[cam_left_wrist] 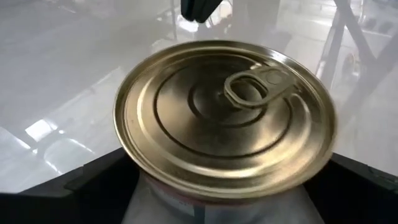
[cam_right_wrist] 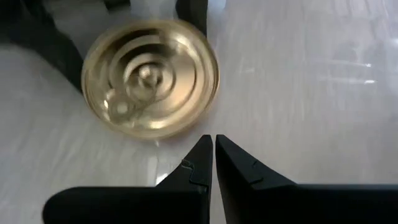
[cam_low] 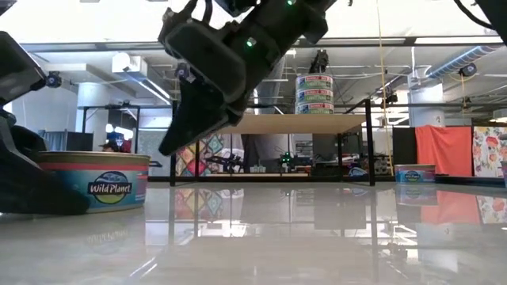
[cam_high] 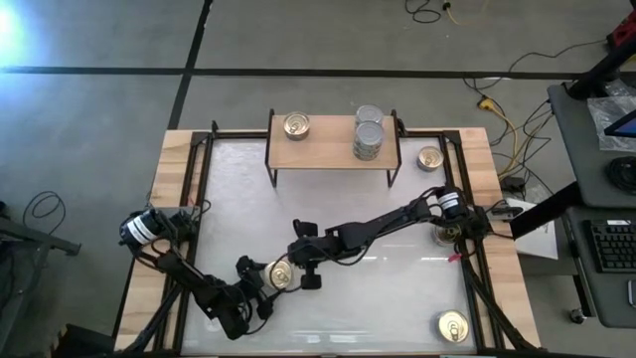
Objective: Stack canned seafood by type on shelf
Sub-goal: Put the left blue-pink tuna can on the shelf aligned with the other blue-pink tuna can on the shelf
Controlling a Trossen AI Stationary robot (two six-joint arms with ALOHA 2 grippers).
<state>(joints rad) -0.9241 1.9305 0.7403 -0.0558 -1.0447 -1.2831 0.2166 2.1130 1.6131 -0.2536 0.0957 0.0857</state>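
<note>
Left gripper [cam_high: 260,285] sits spread wide around a gold tin [cam_high: 280,275] near the table's front; right gripper [cam_high: 306,267], fingers pressed together, hovers beside it. Beyond, the shelf [cam_high: 328,151] holds one gold tin [cam_high: 296,125] and a silver stack [cam_high: 368,134]; three gold tins remain.

**Four cameras, one gold-lidded tin in common**

The high view looks straight down on the whole tabletop [cam_high: 328,239]. The low view sits at tabletop height, facing the shelf [cam_low: 305,123]. Both wrist views look closely at the same gold-lidded tin [cam_left_wrist: 224,118], which the high view also shows.
</note>
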